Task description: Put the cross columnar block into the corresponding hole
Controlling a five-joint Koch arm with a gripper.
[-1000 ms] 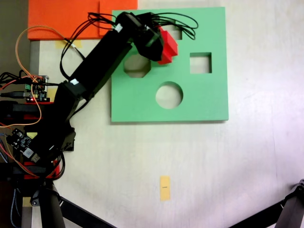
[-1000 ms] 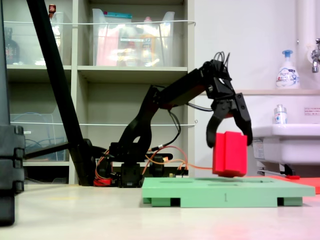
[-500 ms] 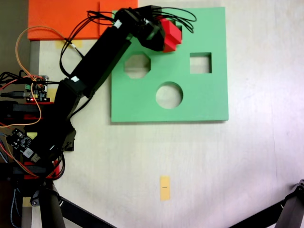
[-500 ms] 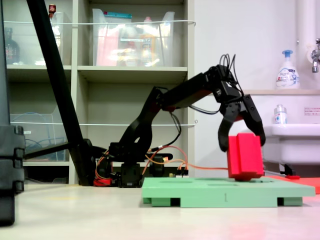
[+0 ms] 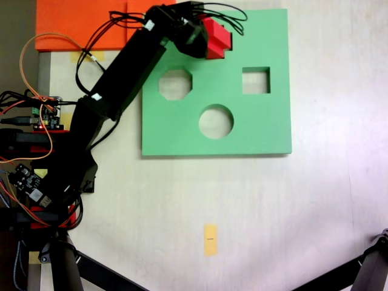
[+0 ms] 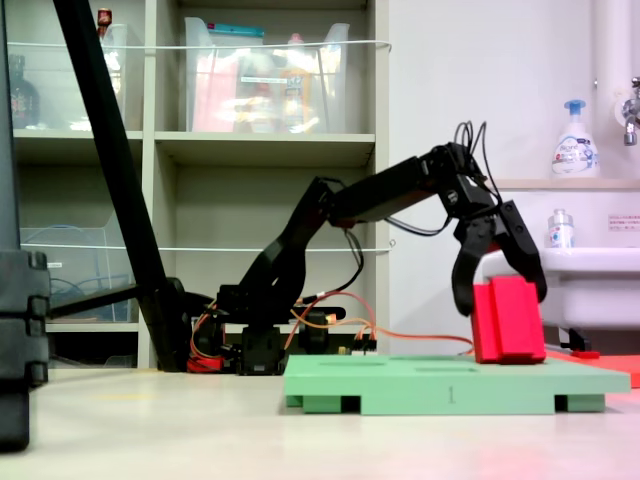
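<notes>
In both fixed views my gripper [image 5: 209,37] [image 6: 500,300] is shut on the cross columnar block, a thick red plus-shaped piece [image 5: 218,37] [image 6: 508,320]. The block stands upright near the top edge of the green foam board [image 5: 267,127] [image 6: 400,385]. In the side view its underside is level with the board's top surface. The corresponding hole is hidden under the block and the gripper. An octagonal cutout [image 5: 175,83], a square cutout [image 5: 256,80] and a round cutout [image 5: 216,121] lie open on the board.
An orange sheet [image 5: 85,24] lies at the top left beside the board. The arm's base with circuit boards and wires [image 5: 36,151] stands at the left. A small yellow tag [image 5: 210,239] lies on the table below. Black stand legs [image 5: 73,267] cross the bottom corners.
The gripper carried the red block from between the octagonal and square cutouts toward the board's top edge, rightward in the side view, and lowered it onto the board.
</notes>
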